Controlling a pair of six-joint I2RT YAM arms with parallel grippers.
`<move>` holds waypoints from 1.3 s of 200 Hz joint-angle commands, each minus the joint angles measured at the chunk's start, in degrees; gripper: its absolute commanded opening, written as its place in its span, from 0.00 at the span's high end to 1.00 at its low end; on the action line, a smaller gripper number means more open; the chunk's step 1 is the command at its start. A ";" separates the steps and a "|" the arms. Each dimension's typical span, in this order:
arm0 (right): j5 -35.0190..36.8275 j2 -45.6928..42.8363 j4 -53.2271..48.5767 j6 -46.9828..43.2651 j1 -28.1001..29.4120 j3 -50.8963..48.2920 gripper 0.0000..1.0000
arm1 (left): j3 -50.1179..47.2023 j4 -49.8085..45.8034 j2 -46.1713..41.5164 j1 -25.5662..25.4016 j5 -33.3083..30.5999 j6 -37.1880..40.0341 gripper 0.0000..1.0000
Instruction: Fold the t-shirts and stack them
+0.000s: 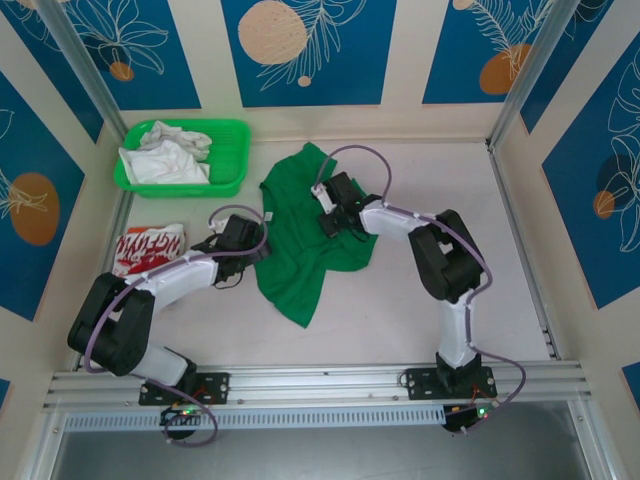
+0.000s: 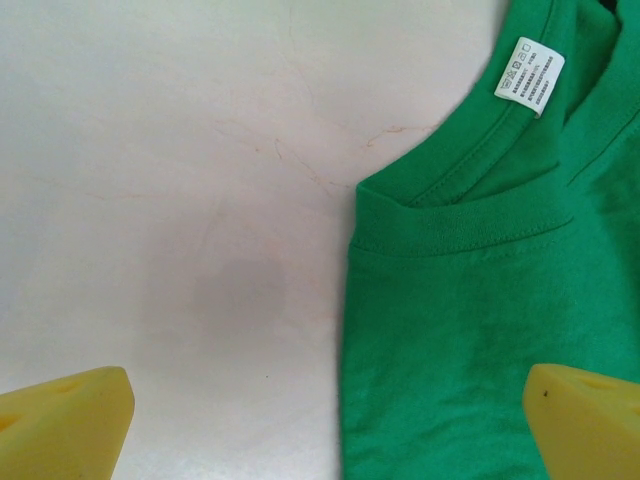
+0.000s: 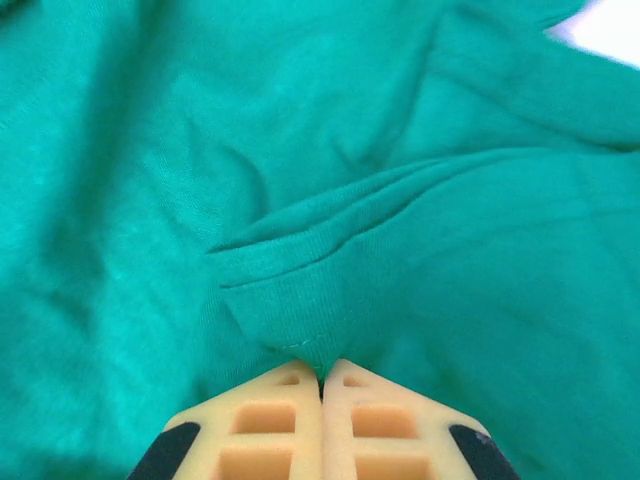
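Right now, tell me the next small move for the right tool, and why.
Probably lift and draw the pinched fold outward: the right tool is shut on a crease of the green t-shirt, which lies rumpled, while the left tool hangs open near its collar.

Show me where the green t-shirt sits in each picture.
Top external: green t-shirt, middle of the pale table.
Left wrist: right half, collar and white label on top.
Right wrist: close up, a fold pinched by the shut right hand.
Shared landmark: the pale table.
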 commanded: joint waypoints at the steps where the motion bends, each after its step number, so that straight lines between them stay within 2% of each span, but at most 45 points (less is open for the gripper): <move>1: 1.47 -8.49 5.75 2.73 -1.96 -4.60 1.00 | -0.24 -0.37 -0.60 0.14 -0.07 0.40 0.00; 49: 2.20 -22.99 11.63 14.50 -10.11 -18.51 0.99 | 0.01 -0.05 -0.25 0.15 1.25 0.11 0.00; 83: 2.29 -33.49 13.06 30.18 -20.20 -31.09 1.00 | 0.68 -0.01 0.37 0.09 1.99 -0.20 0.00; 127: 2.87 -39.50 11.24 43.22 -30.92 -41.27 0.99 | 1.60 -0.40 1.15 0.07 2.23 0.05 0.00; 136: 2.05 -40.17 11.57 45.09 -32.37 -42.56 0.90 | 1.69 -0.47 1.25 0.10 2.19 0.05 0.00; 143: 1.58 -40.56 11.54 45.87 -33.13 -43.02 0.74 | 1.78 -0.41 1.33 0.07 2.27 -0.09 0.00; 156: 2.38 -41.21 9.87 46.57 -33.57 -43.01 0.34 | 1.93 -0.46 1.55 0.07 2.78 -0.56 0.00; 167: 2.67 -41.96 9.08 46.16 -33.49 -43.03 0.19 | 2.12 -0.62 1.76 0.09 3.50 -1.21 0.00; 181: 2.98 -43.59 8.54 45.65 -33.31 -43.85 0.15 | 2.52 -1.71 2.26 -0.15 4.38 -3.08 0.03; 215: 2.24 -46.21 7.20 44.79 -32.37 -45.24 0.17 | 6.70 -9.82 5.48 -4.50 3.41 -10.77 0.19; 235: 2.14 -46.26 6.77 44.36 -31.33 -45.24 0.18 | 10.96 -15.68 9.58 -7.21 5.13 -15.40 0.31; 260: 3.07 -46.00 6.66 43.64 -29.61 -44.99 0.19 | 13.87 -18.07 13.74 -10.33 6.77 -17.51 0.35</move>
